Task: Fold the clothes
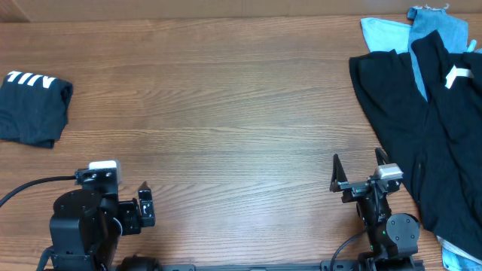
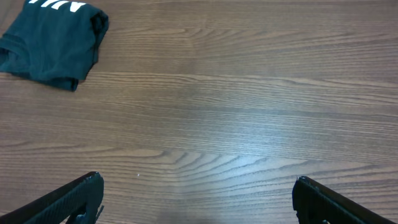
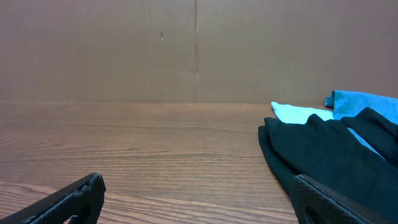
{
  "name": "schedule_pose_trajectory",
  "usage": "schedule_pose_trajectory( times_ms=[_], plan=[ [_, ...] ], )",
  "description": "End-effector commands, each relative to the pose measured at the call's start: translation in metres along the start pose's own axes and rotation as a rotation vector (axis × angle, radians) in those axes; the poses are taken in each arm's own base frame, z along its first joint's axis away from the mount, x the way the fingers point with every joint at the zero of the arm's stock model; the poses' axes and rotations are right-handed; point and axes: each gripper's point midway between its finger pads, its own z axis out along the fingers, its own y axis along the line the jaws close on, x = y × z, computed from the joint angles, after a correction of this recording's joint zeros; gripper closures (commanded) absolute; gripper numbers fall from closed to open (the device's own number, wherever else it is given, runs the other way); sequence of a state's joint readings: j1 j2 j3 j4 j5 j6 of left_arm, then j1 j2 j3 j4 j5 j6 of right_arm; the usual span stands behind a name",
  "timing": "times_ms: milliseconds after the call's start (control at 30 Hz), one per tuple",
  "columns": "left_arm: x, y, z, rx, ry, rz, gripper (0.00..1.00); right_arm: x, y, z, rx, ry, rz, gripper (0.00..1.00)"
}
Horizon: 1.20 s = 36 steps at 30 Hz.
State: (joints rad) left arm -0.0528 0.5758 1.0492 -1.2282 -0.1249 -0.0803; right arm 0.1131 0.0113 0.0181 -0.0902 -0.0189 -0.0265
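At the far left edge of the tabletop (image 1: 226,113), one folded black shirt (image 1: 32,108) with white lettering is found lying as a compact bundle; this item is judged done. At the right edge of the tabletop, an unfolded heap of clothes (image 1: 429,143) is spread loosely, with black garments lying over light blue pieces (image 1: 440,30); all of it is judged outstanding. The left fingers (image 2: 68,200) and right fingers (image 3: 323,199) are seen spread wide at the near edge of the tabletop, with nothing held and nothing touched. The heap is cut off at the right, so the number of garments cannot be established. The lettering on the folded shirt is partly cropped and cannot be read. A white mark on the heap cannot be identified.
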Motion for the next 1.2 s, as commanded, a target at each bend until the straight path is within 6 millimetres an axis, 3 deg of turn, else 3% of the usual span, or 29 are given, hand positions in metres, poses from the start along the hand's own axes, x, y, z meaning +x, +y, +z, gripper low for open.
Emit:
schedule_pose_trajectory(
  times_ms=[0, 133, 300, 433, 600, 700, 867, 967, 1167],
  plan=[
    [-0.001, 0.002, -0.001, -0.011, -0.006, -0.021, 0.0, 0.002, 0.001, 0.0, -0.005, -0.004, -0.004, 0.0],
    [0.001, 0.002, -0.001, -0.011, -0.002, -0.02, 0.0, 0.002, 0.001, 0.0, -0.005, -0.004, -0.004, 0.0],
    [0.018, 0.004, -0.005, -0.015, 0.013, -0.016, 0.0, 0.002, 0.001, 0.0, -0.005, -0.004, -0.004, 0.0],
    [0.036, 0.001, 0.021, 0.008, -0.139, -0.041, 0.0, 0.002, 0.001, 0.0, -0.005, -0.004, -0.004, 0.0],
    [0.035, -0.006, 0.07, 0.03, -0.358, -0.068, 0.0, 0.002, 0.001, 0.0, -0.005, -0.004, -0.004, 0.0],
    [0.027, -0.006, 0.087, 0.033, -0.495, -0.09, 0.0, 0.002, 0.001, 0.0, -0.005, -0.004, -0.004, 0.0],
    [0.001, -0.002, 0.098, 0.002, -0.719, -0.095, 0.0, 0.002, 0.001, 0.0, -0.005, -0.004, -0.004, 0.0],
    [0.017, -0.002, 0.121, -0.013, -0.689, -0.078, 0.0, 0.002, 0.001, 0.0, -0.005, -0.004, -0.004, 0.0],
    [0.017, -0.006, 0.121, 0.002, -0.687, -0.044, 0.0, 0.002, 0.001, 0.0, -0.005, -0.004, -0.004, 0.0]
  ],
)
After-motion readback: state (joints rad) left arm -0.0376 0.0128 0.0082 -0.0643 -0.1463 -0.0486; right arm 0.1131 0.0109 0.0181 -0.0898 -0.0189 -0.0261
